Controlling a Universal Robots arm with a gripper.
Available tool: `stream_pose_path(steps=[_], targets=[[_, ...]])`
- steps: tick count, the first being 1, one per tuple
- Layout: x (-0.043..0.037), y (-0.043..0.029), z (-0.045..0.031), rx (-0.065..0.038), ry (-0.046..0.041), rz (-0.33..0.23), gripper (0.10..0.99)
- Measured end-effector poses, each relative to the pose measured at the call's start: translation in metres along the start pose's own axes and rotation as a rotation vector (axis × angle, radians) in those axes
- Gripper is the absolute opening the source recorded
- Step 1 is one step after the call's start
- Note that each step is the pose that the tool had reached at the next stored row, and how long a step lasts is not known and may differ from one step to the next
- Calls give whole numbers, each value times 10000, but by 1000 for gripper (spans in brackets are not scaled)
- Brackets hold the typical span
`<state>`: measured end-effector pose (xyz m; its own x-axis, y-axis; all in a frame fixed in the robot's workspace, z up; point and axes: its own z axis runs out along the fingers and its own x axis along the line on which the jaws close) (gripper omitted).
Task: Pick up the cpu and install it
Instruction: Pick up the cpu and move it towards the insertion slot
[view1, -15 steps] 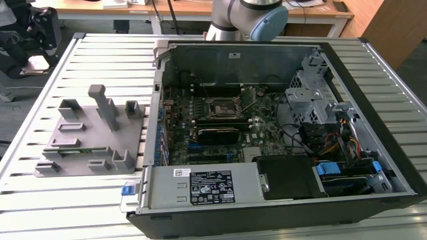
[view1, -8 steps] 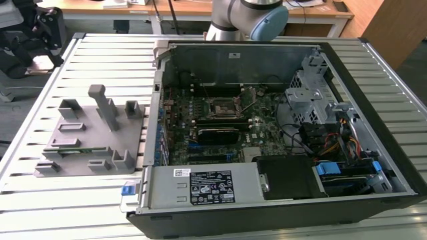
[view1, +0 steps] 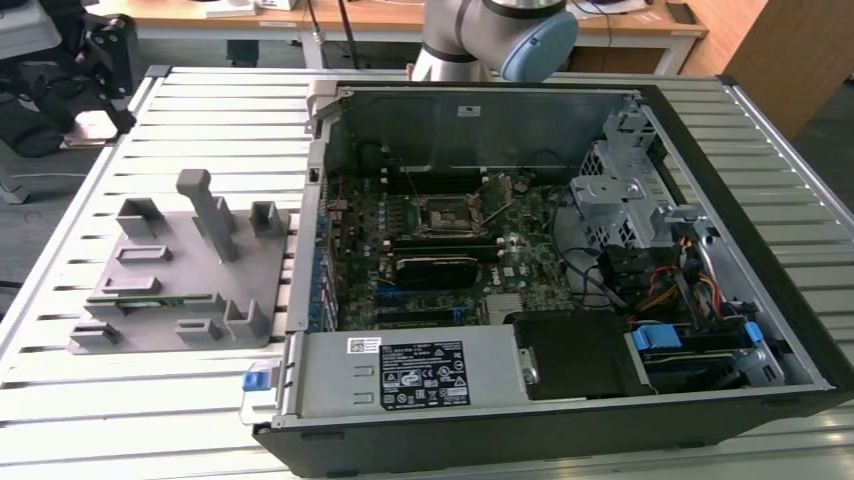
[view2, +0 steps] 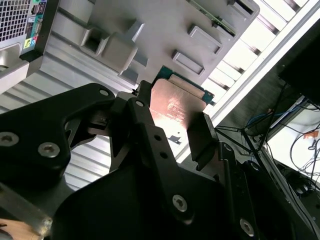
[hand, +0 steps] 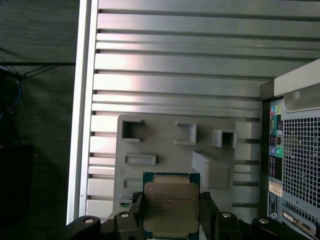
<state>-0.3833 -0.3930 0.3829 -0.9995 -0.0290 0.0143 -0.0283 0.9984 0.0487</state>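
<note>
Black jaws of my gripper (hand: 171, 214) pinch the cpu (hand: 171, 202) by opposite edges, probably to keep it flat, up over the grey fixture (hand: 165, 142), which sits beside the computer case (hand: 300, 150).

A slatted aluminium surface (view1: 134, 420) carries an open desktop computer case (view1: 467, 125), lying on its side toward the exterior view's right, with a grey plastic fixture (view1: 174, 285) flat just beside it on the left.
</note>
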Motion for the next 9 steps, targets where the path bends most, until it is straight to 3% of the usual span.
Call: stream_pose_path(steps=[9], targets=[[-98, -3, -2, 0, 1, 0, 537]])
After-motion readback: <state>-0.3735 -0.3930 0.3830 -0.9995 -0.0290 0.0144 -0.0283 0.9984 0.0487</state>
